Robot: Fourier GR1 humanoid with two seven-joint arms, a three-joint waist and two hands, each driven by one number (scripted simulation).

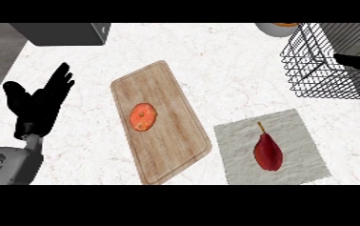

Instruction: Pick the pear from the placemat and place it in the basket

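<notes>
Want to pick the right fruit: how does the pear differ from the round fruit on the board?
The pear is dark red, elongated, stemmed, lying on the grey placemat; the round fruit is orange, squat, on the wooden board. Both lie flat, no hand on them.

We look down on a white, faintly veined counter, and on it a long wooden cutting board lies at a slant near the middle, its near end running towards the lower edge. Just to the right of the board's near end lies a pale grey placemat, slightly askew, and beyond it, at the right edge, stands a dark wire basket. At the far edge we find a grey box in the left corner and a bowl, cut off by the frame, just left of the basket.
</notes>
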